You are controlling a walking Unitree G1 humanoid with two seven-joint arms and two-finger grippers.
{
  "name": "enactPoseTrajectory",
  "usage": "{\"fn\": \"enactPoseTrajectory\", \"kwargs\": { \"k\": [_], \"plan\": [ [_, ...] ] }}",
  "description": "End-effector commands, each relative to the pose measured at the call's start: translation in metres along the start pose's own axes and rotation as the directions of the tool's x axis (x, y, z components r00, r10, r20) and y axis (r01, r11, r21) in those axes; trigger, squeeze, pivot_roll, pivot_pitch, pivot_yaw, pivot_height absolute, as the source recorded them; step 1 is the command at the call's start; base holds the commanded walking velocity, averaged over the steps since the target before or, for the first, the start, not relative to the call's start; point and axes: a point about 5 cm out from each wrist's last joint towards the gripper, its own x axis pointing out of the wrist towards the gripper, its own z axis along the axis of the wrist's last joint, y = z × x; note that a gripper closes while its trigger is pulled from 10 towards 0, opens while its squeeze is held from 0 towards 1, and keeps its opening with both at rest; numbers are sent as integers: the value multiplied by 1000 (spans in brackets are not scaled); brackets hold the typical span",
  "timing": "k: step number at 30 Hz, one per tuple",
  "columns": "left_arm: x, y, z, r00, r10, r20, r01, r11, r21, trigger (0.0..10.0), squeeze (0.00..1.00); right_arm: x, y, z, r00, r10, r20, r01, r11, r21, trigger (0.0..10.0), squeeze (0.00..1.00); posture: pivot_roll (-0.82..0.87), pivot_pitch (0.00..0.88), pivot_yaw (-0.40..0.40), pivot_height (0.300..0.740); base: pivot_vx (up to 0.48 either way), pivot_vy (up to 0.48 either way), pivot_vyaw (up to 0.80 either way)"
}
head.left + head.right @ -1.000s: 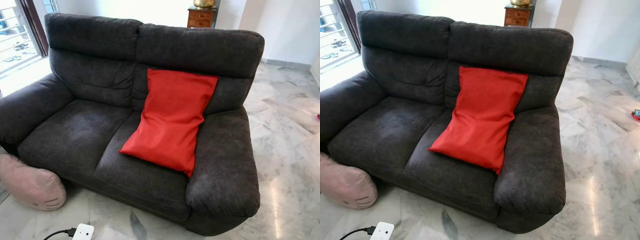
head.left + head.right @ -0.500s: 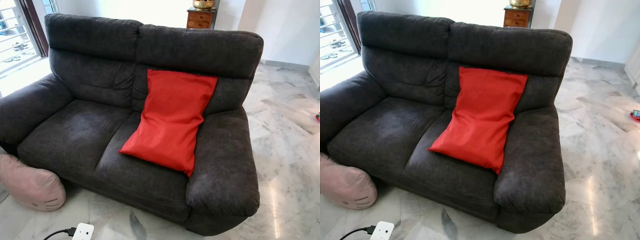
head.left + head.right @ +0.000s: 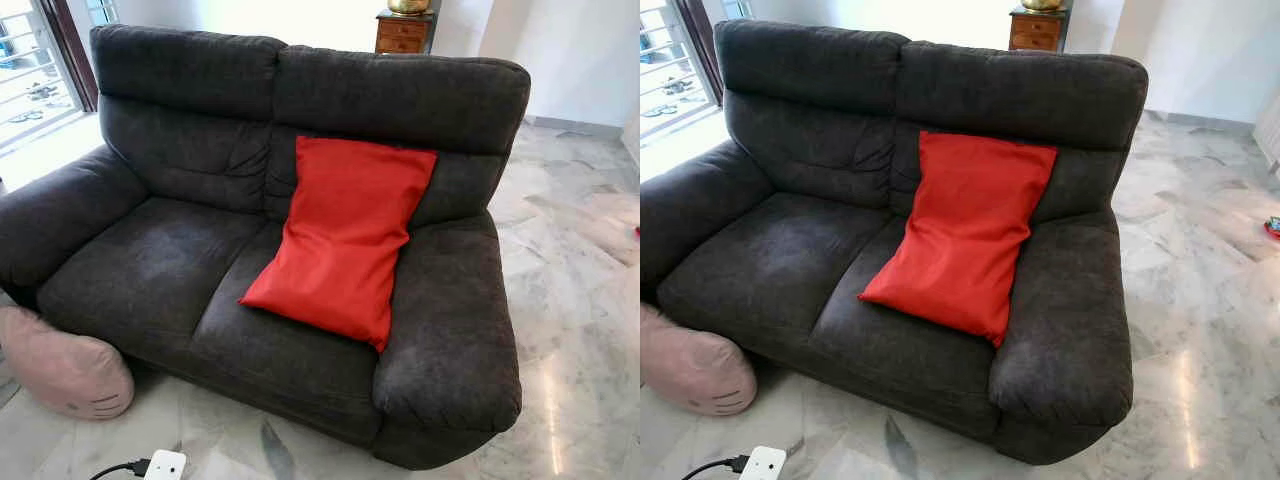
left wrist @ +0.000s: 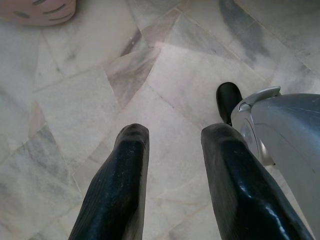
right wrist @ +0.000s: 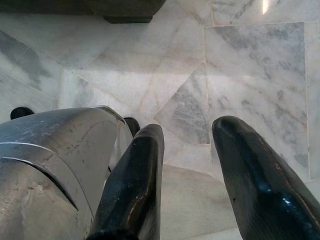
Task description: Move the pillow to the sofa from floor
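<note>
A red pillow (image 3: pixel 341 237) leans upright against the backrest on the right seat of the dark grey sofa (image 3: pixel 160 260). A pink round pillow (image 3: pixel 62 367) with whisker marks lies on the marble floor at the sofa's left front corner; its edge also shows as the pink pillow (image 4: pixel 37 10) in the left wrist view. My left gripper (image 4: pixel 172 137) hangs open above bare floor, nothing between its fingers. My right gripper (image 5: pixel 192 132) hangs open over the floor near the sofa's base (image 5: pixel 125 7).
A white power adapter (image 3: pixel 165 465) with a black cable lies on the floor in front of the sofa. A wooden cabinet (image 3: pixel 403 32) stands behind the sofa. A glass door (image 3: pixel 30 70) is at the far left. Open marble floor (image 3: pixel 580 300) stretches to the right.
The view has shifted slightly downward, so the camera moved a little. The pillows and sofa have not moved.
</note>
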Motion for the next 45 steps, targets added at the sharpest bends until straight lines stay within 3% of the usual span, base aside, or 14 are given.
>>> {"fn": "enactPoseTrajectory", "kwargs": {
  "k": [1,26,45],
  "plan": [
    [-1,1,-3,1000,1,-4,-1,1000,7,10000,0,0,-1,1,1000,-3,6,3,1000,13,10000,0,-68,0,-19,740,0,0,0],
    [-1,1,-4,1000,-7,-19,7,1000,17,10000,0,-1,-2,-1,1000,-22,10,22,999,40,10000,0,-78,3,-15,740,0,0,-96],
    [-1,0,-9,999,-10,-33,11,1000,11,10000,0,-1,-2,0,1000,-26,9,26,999,47,10000,0,-83,29,-18,740,0,314,0]
  ]
}}
